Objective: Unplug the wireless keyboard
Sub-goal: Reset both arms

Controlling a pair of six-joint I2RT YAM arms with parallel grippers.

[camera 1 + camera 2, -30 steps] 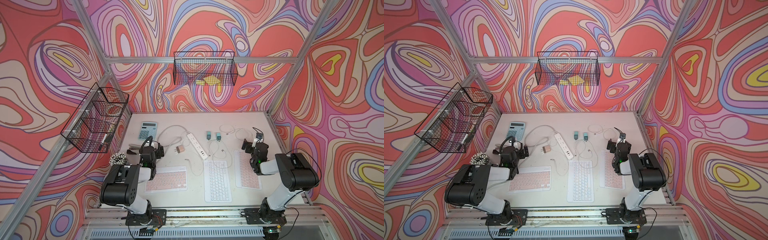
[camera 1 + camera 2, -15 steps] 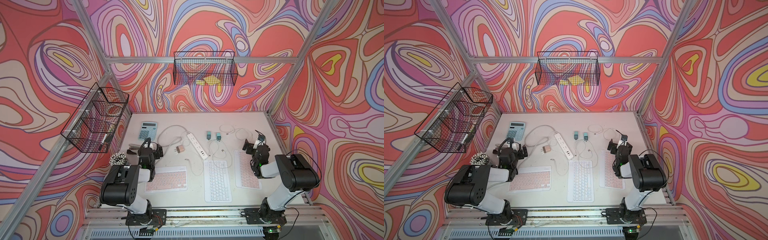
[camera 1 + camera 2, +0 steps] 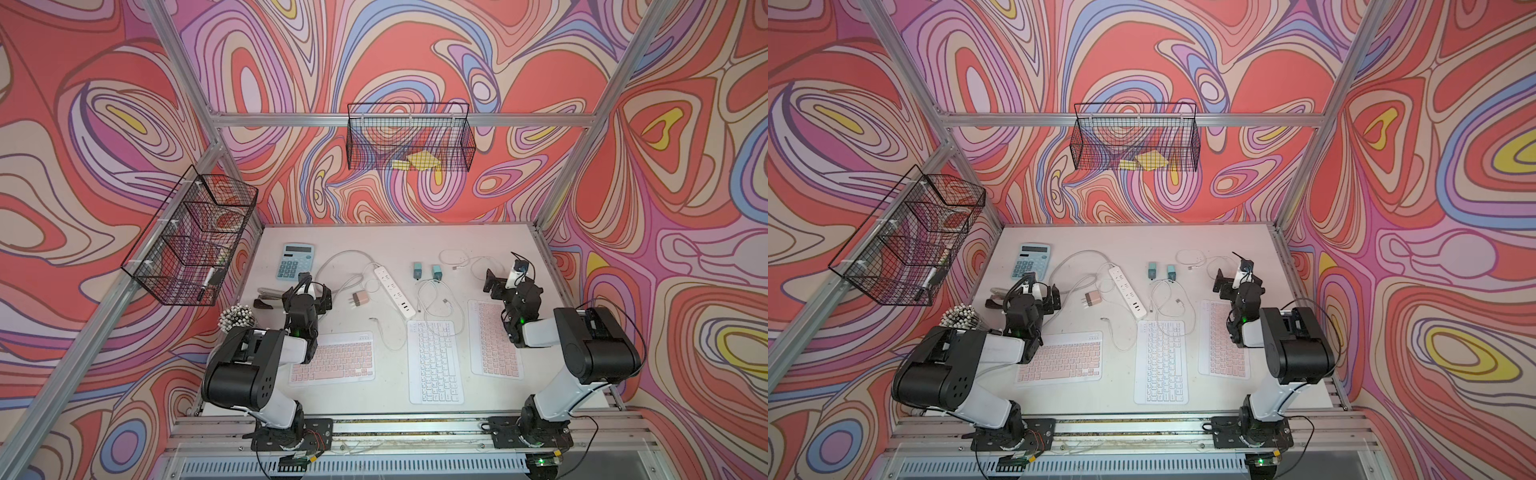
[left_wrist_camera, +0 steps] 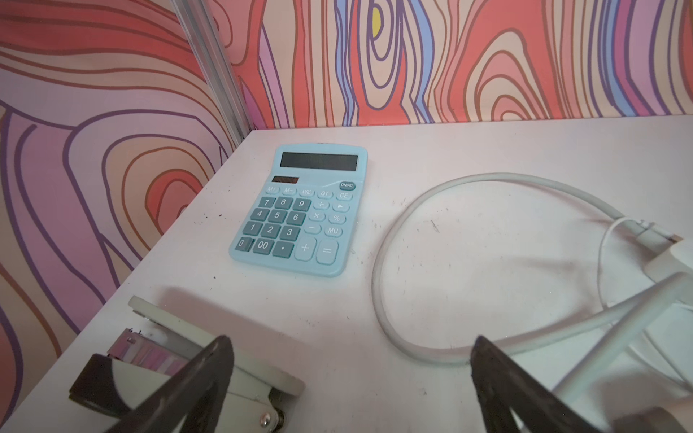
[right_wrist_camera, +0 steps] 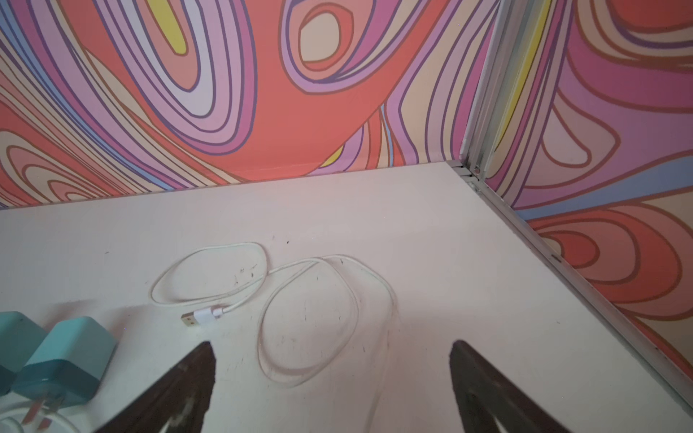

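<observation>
Three wireless keyboards lie near the table's front in both top views: a pink one point(image 3: 332, 361), a white one point(image 3: 434, 361) and another pink one point(image 3: 494, 338). A thin white cable point(image 3: 428, 291) loops from the white keyboard's far edge; I cannot tell whether its plug sits in the port. My left gripper point(image 3: 308, 291) hovers open beyond the left pink keyboard, its fingers point(image 4: 210, 375) empty over bare table. My right gripper point(image 3: 505, 276) is open above the far end of the right pink keyboard, with a loose USB cable point(image 5: 225, 307) lying ahead of it.
A white power strip point(image 3: 395, 291) with its thick cord point(image 4: 393, 225), a pink charger point(image 3: 358, 299) and two teal chargers point(image 3: 417, 270) lie mid-table. A blue calculator point(image 4: 300, 210) and a stapler point(image 4: 180, 360) sit by the left gripper. Wire baskets point(image 3: 191, 237) hang on the walls.
Both wrists have shifted slightly toward the back of the table. The grippers stay open and nothing on the table has moved.
</observation>
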